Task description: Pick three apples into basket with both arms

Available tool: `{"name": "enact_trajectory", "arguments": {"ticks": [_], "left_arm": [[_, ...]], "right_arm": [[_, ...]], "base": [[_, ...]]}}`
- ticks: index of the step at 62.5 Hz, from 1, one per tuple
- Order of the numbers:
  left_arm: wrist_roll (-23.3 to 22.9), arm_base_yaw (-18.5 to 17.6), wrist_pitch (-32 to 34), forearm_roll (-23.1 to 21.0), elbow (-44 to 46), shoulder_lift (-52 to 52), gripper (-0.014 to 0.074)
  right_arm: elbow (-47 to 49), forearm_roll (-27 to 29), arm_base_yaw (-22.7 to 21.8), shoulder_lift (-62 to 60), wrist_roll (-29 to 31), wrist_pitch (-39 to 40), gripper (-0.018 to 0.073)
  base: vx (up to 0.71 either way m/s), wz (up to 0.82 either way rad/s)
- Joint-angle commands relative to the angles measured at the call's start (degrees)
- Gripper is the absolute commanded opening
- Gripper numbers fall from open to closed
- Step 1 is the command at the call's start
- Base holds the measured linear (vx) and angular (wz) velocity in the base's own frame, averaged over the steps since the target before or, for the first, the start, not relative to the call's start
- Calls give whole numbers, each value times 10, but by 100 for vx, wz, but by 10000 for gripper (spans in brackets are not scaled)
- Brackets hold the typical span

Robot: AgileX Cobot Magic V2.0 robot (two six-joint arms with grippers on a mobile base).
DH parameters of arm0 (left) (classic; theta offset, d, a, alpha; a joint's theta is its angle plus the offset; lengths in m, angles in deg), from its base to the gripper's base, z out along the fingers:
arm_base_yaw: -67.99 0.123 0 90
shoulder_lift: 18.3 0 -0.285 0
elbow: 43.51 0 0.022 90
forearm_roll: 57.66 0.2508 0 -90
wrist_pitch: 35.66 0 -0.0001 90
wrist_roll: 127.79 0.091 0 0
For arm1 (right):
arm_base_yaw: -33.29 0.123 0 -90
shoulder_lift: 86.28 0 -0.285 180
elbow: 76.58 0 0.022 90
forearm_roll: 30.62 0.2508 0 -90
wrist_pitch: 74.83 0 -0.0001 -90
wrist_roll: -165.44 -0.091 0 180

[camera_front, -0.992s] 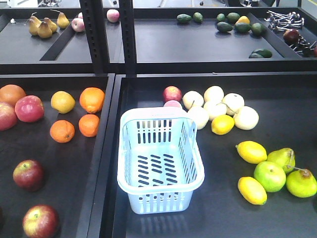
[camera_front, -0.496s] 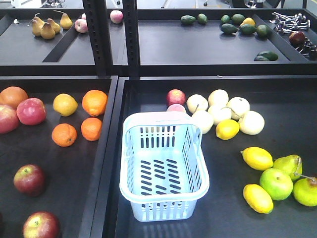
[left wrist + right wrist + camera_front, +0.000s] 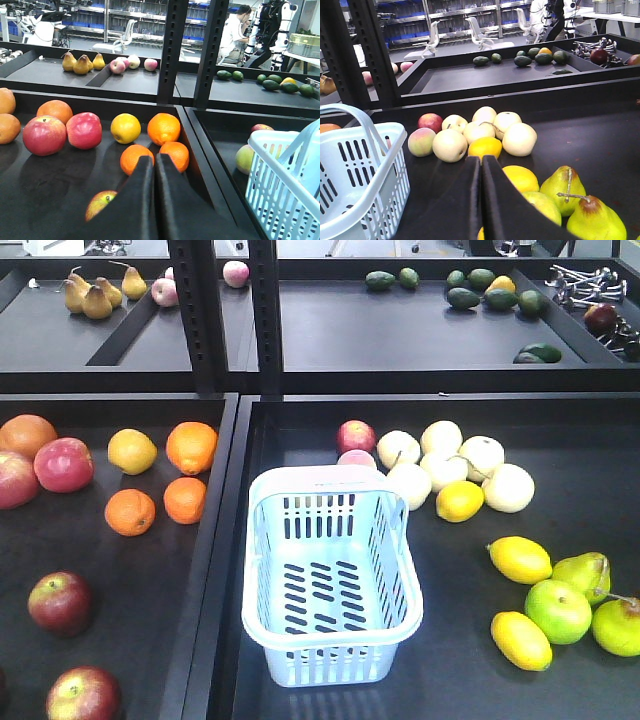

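Standing at the middle, the basket holds no fruit. Two dark maroon apples lie to the left of the basket, beyond the raised black divider, level with its near end; a third is not clearly in view. The left tool has its jaws pressed together around nothing. One of the apples sits just left of its tips, so the left arm is plainly the nearer. The right tool, likewise closed on nothing, points over lemons and pears to the right of the basket. Oranges sit left of the basket's far end, probably out of the way.
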Motion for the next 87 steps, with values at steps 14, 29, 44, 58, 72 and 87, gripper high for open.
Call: {"name": "enact_trajectory", "arguments": {"ticks": [14, 29, 44, 58, 72, 87], "left_arm": [[-4, 0, 40, -6, -5, 9, -6], [-120, 0, 66, -126, -5, 9, -6], [-189, 0, 76, -251, -5, 9, -6], [-247, 0, 95, -431, 9, 9, -6], [-216, 0, 92, -489, 111, 9, -6], [-1, -1, 18, -468, 267, -43, -6]], "right_arm": [[-7, -8, 1, -8, 4, 43, -6], [-7, -8, 1, -8, 4, 43, -6], [-7, -8, 1, -8, 4, 43, -6], [-7, -8, 1, -8, 4, 43, -6], [-7, -8, 1, -8, 4, 43, -6], [-7, -8, 1, -8, 4, 43, -6]], "base": [[0, 0], [0, 0], [0, 0], [0, 0], [0, 0], [0, 0]]}}
